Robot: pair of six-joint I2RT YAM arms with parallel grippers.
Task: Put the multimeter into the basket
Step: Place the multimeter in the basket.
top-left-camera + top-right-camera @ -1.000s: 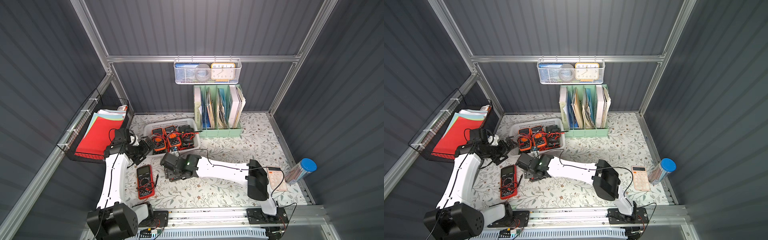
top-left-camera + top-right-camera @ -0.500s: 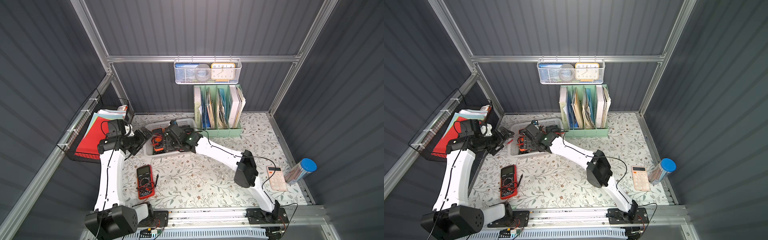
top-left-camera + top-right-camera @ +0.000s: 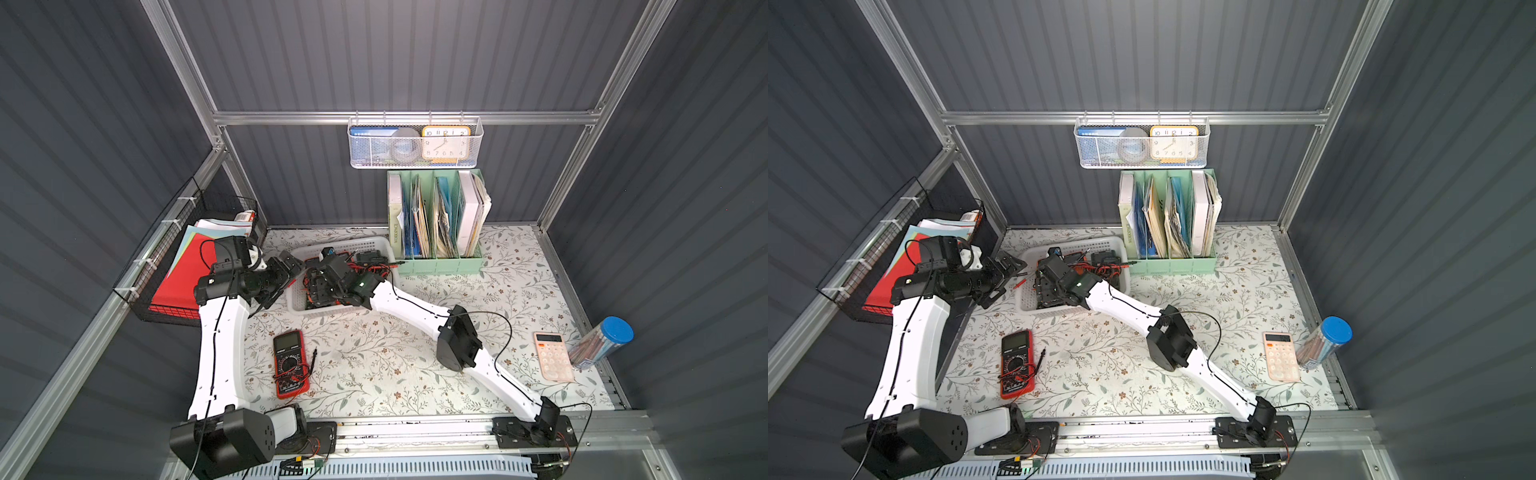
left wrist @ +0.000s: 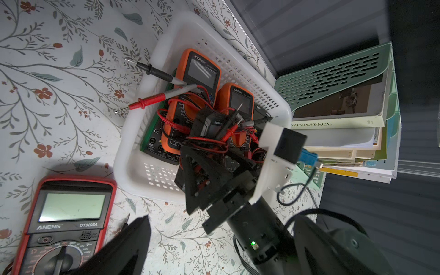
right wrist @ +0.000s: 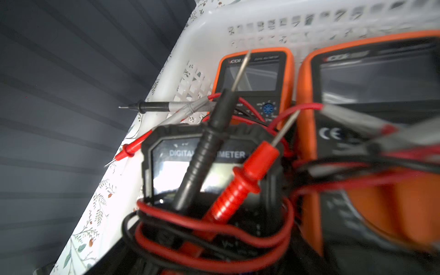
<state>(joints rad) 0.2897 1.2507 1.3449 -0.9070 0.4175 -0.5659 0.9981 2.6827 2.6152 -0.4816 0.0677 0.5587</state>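
Observation:
The white perforated basket stands at the back left of the table and holds two orange multimeters with their leads. My right gripper reaches into it, shut on a black multimeter wrapped in red and black leads. That meter is tilted over the orange ones; I cannot tell whether it touches them. My left gripper hangs open and empty just left of the basket. A red multimeter lies flat on the table in front.
A black wire basket with coloured papers hangs at the left wall. A green file rack stands right of the white basket, under a hanging mesh basket with a clock. A calculator and pencil tube lie at the right.
My right arm carried the black multimeter from above the table in front of the basket into the basket. My left gripper drew back to the left, staying open.

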